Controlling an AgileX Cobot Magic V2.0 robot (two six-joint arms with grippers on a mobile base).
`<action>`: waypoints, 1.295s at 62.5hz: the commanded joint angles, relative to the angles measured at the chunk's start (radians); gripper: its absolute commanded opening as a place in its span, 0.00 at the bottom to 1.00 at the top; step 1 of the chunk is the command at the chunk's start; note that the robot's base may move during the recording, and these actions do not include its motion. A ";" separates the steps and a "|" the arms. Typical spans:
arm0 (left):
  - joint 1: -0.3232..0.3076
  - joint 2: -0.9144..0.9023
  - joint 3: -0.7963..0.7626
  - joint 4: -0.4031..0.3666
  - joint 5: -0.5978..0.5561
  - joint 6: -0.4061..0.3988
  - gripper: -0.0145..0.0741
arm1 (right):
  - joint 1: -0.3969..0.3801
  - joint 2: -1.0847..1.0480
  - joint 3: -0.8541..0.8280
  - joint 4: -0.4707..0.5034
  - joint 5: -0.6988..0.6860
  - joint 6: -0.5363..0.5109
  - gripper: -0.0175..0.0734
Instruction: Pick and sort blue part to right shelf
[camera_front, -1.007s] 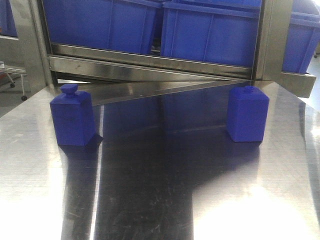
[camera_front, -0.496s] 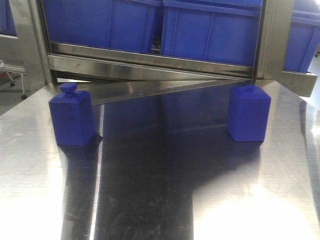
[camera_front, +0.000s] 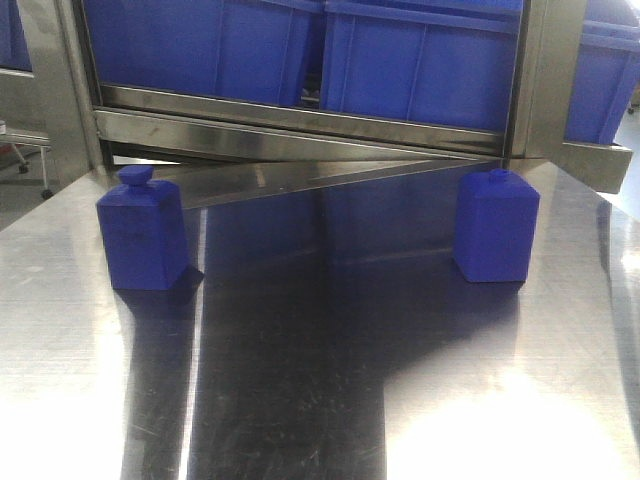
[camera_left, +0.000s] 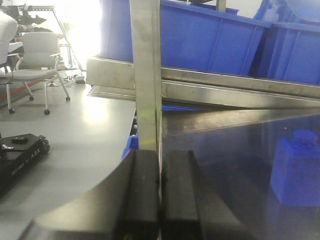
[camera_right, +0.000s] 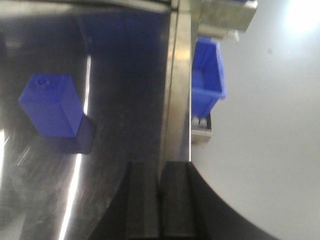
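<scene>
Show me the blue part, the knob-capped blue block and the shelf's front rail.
blue part (camera_front: 497, 235): front view, front face.
knob-capped blue block (camera_front: 143, 248): front view, front face.
front rail (camera_front: 300, 136): front view, middle of strip.

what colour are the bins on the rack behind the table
Blue. The bins show best in the front-facing view.

The left claw (camera_left: 160, 167) is holding its two black fingers pressed flat together, and the right claw (camera_right: 160, 175) is doing the same.
</scene>
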 joint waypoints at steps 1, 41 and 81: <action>-0.003 -0.020 0.022 -0.010 -0.086 -0.008 0.30 | 0.022 0.108 -0.106 0.002 -0.004 0.013 0.27; -0.003 -0.020 0.022 -0.010 -0.086 -0.008 0.30 | 0.219 0.799 -0.709 0.002 0.522 0.180 0.88; -0.003 -0.020 0.022 -0.010 -0.086 -0.008 0.30 | 0.325 1.195 -1.139 -0.011 0.697 0.325 0.88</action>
